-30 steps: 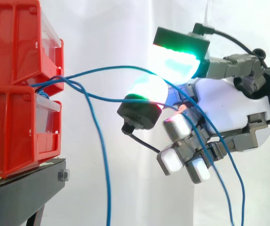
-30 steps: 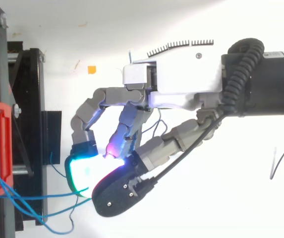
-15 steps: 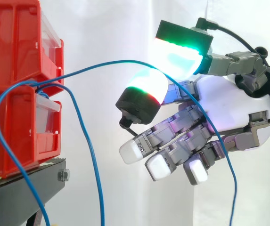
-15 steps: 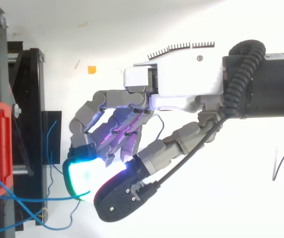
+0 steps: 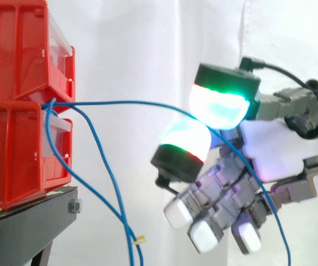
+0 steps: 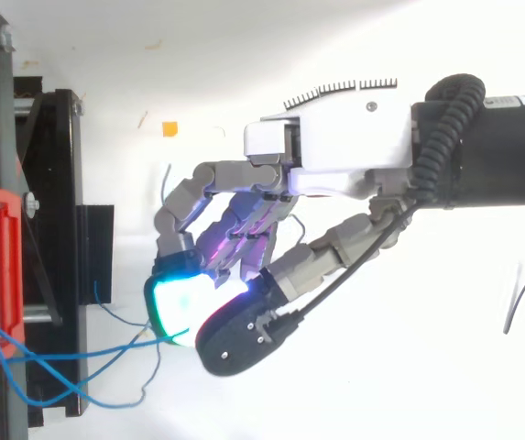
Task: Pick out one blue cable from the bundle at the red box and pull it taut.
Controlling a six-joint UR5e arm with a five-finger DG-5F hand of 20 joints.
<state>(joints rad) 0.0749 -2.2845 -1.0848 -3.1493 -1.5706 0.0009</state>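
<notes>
Blue cable (image 5: pixel 120 102) pinched by fingers (image 5: pixel 220 108), red bins (image 5: pixel 14 149)

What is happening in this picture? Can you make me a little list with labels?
Who: robot hand, reaching in from the right
Grip: two glowing pads pinch one cable
Held thing: blue cable, running almost straight from the bins to the pads, slightly bowed
Other cables: blue loops hanging down from the bins
Bins: red bins, stacked on a black stand
Behind: white curtain
</notes>
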